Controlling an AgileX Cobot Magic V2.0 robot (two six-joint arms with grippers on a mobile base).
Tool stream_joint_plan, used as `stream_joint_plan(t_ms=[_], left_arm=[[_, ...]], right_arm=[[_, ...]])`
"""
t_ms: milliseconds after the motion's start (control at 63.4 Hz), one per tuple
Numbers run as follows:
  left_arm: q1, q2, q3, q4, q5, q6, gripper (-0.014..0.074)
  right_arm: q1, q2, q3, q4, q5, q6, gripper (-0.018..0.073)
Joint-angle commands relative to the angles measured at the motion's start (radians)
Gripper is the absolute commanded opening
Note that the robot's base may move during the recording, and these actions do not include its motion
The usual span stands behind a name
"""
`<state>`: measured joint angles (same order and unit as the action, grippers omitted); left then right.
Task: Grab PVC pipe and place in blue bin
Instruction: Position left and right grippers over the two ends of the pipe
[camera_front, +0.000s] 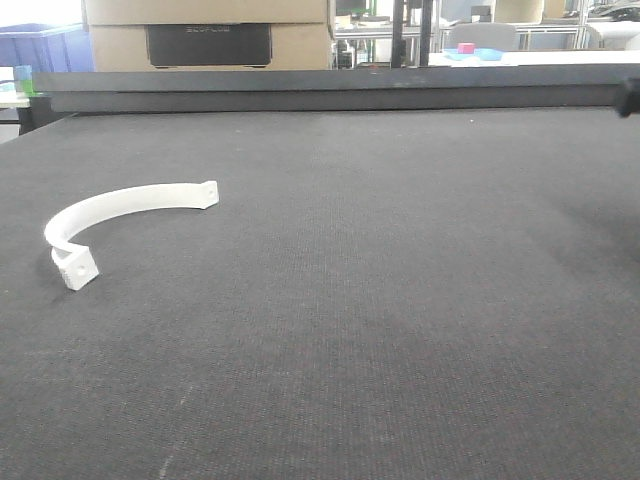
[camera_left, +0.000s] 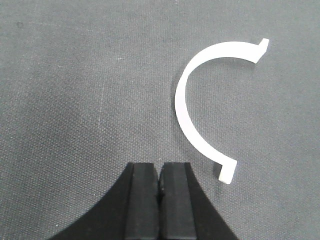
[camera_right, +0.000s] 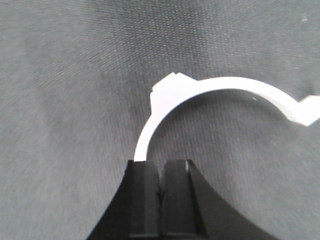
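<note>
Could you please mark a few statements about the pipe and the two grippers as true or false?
1. The pipe lies on the dark mat. True.
2. The left gripper has its jaws clamped on the pipe. False: the jaws are shut on nothing, and the pipe lies apart from them on the mat.
3. The right gripper has its jaws open. False: they are shut.
4. In the front view, the pipe sits on the left part of the mat. True.
5. The pipe is a straight tube. False: it is a curved arc.
</note>
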<state>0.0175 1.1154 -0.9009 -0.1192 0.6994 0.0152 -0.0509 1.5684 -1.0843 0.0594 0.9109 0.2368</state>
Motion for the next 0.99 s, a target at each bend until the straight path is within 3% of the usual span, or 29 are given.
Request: stream_joint_plan(t_ms=[0, 158, 583, 662, 820, 978], left_arm=[[-0.001, -0.002, -0.008, -0.01, -0.01, 0.001, -0.0111], [-0.001, -0.002, -0.005, -0.01, -0.01, 0.001, -0.0111], [-0.001, -0.002, 0.031, -0.016, -0.032, 0.001, -0.0111], [-0.001, -0.002, 0.031, -0.022, -0.032, 0.001, -0.0111], [-0.001, -0.002, 0.031, -0.064, -0.026, 0.001, -0.0111], [-0.001, 0.024, -0.021, -0.073, 0.082, 0.001, -0.0111]], right_arm=[[0.005, 0.034, -0.023, -0.012, 0.007, 0.009, -0.0027], [0.005, 0.068, -0.024, 0.005, -0.002, 0.009, 0.0175], [0.005, 0.156, -0.023, 0.019, -0.066, 0.009, 0.0183], [0.005, 0.158, -0.023, 0.019, -0.07, 0.009, 0.0146], [0.005, 0.158, -0.023, 0.016, -0.08, 0.009, -0.0156], [0.017, 0.133, -0.029, 0.016, -0.059, -0.065, -0.0162]])
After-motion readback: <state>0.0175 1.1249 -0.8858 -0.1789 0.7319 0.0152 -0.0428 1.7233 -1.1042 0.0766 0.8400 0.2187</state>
